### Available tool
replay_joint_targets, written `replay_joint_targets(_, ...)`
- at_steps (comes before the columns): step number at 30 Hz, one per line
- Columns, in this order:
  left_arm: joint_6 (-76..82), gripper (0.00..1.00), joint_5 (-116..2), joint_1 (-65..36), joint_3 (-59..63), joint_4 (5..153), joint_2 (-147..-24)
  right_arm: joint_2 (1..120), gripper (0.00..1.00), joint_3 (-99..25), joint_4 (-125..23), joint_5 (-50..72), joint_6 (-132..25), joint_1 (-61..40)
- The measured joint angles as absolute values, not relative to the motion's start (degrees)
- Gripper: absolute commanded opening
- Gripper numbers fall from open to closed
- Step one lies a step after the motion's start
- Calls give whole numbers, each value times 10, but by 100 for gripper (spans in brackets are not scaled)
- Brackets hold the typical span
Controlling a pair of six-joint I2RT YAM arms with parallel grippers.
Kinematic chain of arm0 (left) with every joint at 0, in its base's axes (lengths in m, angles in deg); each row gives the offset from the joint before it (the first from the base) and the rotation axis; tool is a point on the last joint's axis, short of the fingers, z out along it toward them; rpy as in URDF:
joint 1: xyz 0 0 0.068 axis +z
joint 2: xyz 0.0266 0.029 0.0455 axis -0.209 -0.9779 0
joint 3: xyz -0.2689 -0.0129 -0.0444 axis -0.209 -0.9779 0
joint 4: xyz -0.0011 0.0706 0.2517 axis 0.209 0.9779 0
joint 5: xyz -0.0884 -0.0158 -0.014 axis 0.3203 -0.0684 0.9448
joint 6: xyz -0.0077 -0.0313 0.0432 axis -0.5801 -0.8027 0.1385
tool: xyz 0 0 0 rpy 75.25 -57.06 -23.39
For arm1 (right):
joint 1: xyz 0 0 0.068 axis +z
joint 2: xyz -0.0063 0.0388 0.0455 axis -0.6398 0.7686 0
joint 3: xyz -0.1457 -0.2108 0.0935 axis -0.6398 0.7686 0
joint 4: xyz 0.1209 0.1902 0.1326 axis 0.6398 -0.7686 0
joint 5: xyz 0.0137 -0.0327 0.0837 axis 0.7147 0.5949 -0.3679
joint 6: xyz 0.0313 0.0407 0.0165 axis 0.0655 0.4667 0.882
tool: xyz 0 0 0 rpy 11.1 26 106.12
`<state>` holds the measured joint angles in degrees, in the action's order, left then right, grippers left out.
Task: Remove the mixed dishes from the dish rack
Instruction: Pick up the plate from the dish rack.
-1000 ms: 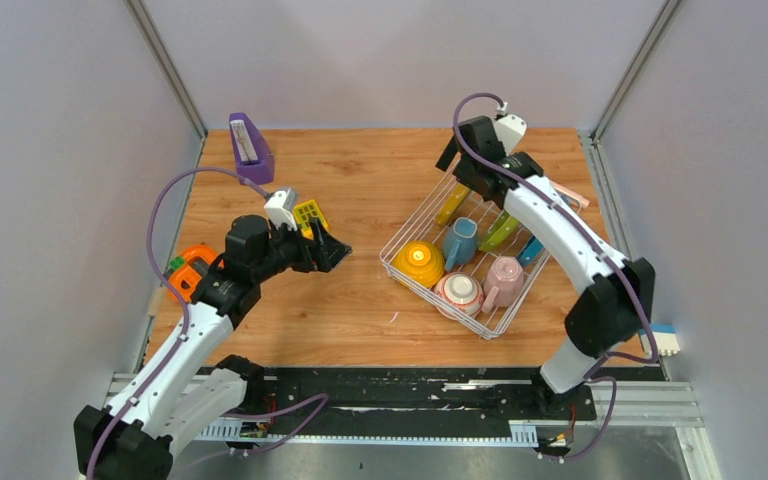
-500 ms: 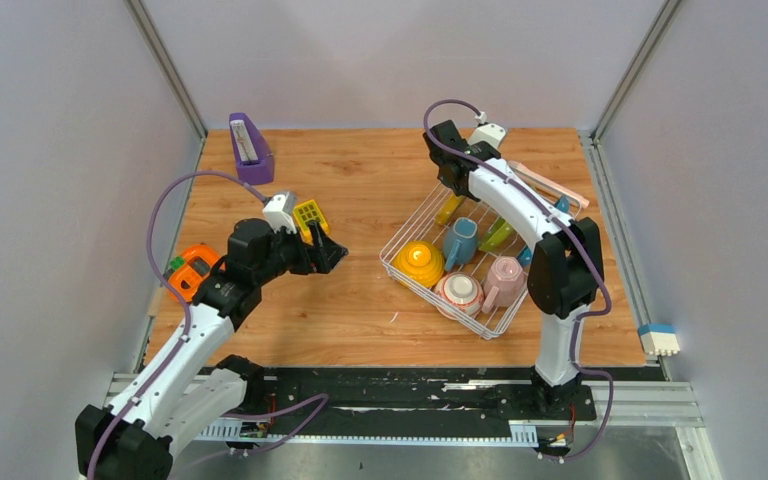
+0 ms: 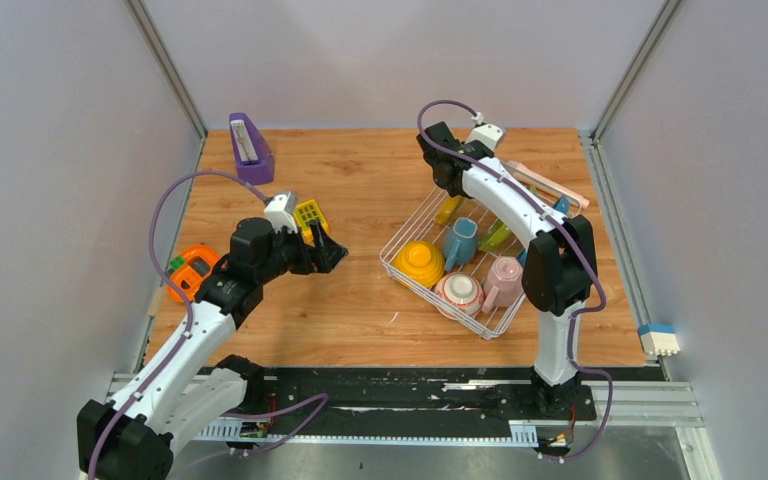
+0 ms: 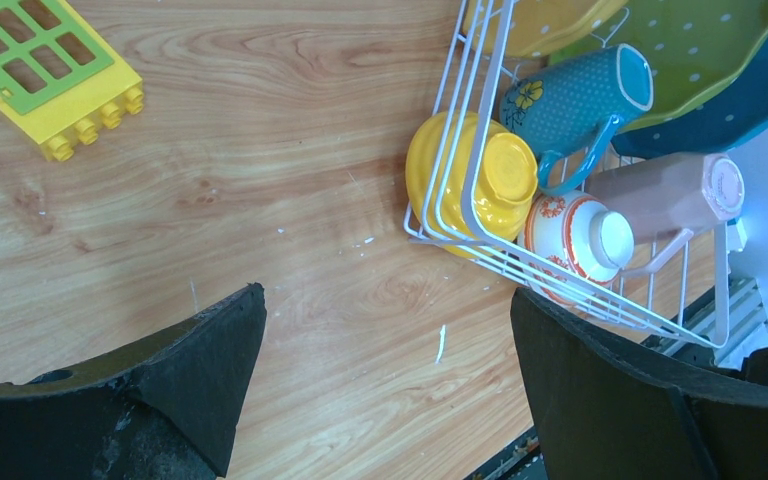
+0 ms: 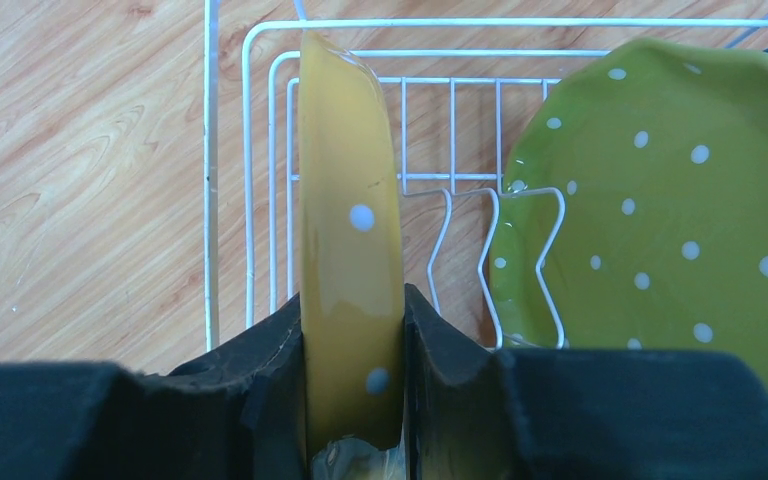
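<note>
The white wire dish rack (image 3: 430, 298) stands right of centre. It holds a yellow-orange bowl (image 3: 419, 263), a blue mug (image 3: 459, 240), a pink mug (image 3: 503, 281), a red-rimmed cup (image 3: 459, 292) and upright plates. My right gripper (image 5: 353, 300) reaches down at the rack's far corner. It is shut on the rim of the yellow dotted plate (image 5: 350, 200), a finger pressed on each face. The green dotted plate (image 5: 660, 200) stands in the slot beside it. Over bare wood left of the rack, my left gripper (image 4: 388, 295) hovers open, holding nothing.
A purple wedge holder (image 3: 250, 148) sits at the back left. A yellow grid block (image 3: 310, 213) lies by the left wrist, and an orange gadget (image 3: 192, 272) is at the left edge. A blue-and-white block (image 3: 658, 340) rests off the table's right side.
My right arm came down at the rack's far corner and its jaws closed onto the yellow plate. The left arm has barely moved.
</note>
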<state>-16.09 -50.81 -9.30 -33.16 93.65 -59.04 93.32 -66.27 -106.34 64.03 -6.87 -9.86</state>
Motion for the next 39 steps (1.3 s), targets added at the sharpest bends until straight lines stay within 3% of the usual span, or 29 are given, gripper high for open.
replay_joint_targets(27,-161,100,-542,-93,-332,955,-590,930,0,-705,-1098,713,-93,-76)
replay_joint_targets(39,-161,100,-552,-93,-332,966,-590,829,0,-687,-1105,707,-94,-76)
